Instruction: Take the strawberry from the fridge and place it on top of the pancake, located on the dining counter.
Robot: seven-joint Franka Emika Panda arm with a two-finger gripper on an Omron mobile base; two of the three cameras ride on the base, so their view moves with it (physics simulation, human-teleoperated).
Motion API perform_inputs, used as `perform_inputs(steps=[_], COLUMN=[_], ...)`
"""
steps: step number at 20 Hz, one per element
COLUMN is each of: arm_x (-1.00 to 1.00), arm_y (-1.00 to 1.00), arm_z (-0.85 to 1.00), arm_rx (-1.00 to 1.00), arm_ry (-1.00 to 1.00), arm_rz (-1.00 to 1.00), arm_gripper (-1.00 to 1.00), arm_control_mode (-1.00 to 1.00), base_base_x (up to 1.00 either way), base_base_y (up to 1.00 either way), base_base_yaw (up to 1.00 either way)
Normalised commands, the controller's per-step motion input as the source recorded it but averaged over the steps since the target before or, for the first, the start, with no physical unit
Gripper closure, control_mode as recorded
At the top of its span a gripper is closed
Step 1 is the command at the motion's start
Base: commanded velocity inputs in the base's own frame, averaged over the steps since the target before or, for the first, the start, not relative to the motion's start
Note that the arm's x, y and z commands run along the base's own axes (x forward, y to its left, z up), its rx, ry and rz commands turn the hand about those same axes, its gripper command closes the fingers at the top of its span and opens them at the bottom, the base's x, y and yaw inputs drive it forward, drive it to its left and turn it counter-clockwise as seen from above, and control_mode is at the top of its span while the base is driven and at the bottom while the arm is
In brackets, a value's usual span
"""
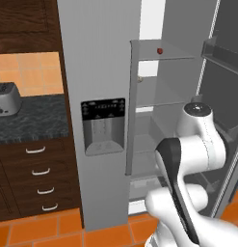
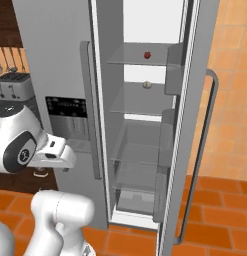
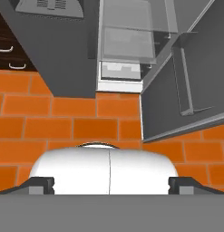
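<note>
Orange tile floor, fridge (image 2: 55, 60) door open, strawberry (image 2: 147, 55) on upper shelf – well above gripper (image 3: 111, 183), fingers spread.

- The fridge (image 1: 99, 72) stands tall and light grey, its left door shut and carrying a black dispenser panel (image 1: 103, 125).
- The right door (image 1: 226, 96) is swung open — grey shelves show inside.
- The strawberry (image 1: 160, 50), tiny and red, sits on the top shelf (image 1: 164, 57), near its middle.
- A small pale ball (image 1: 139, 77) shows at the left edge of the shelf below.
- The white arm (image 1: 188, 164) rises from the lower right, in front of the open compartment.
- At left, a dark speckled counter (image 1: 31, 118) bears a toaster (image 1: 6, 98) — dark wood drawers (image 1: 38, 178) sit beneath it.
- The floor (image 1: 38, 231) is orange tile.
</note>
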Motion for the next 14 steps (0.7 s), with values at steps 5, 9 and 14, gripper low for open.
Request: perform_inputs(steps=[5,9,14], arm_x=[0.0,0.0,0.0], arm_y=[0.0,0.0,0.0], arm_z=[0.0,0.0,0.0], arm_rx=[0.0,0.0,0.0], arm_ry=[0.0,0.0,0.0], arm_rz=[0.0,0.0,0.0], arm_gripper=[-1.0,-1.0,-1.0], arm_control_mode=[1.0,1.0,1.0], base_base_x=[0.81,0.33,0.0], base_base_y=[-0.03,-0.13,-0.46], base_base_yaw=[0.06,0.03,-0.25])
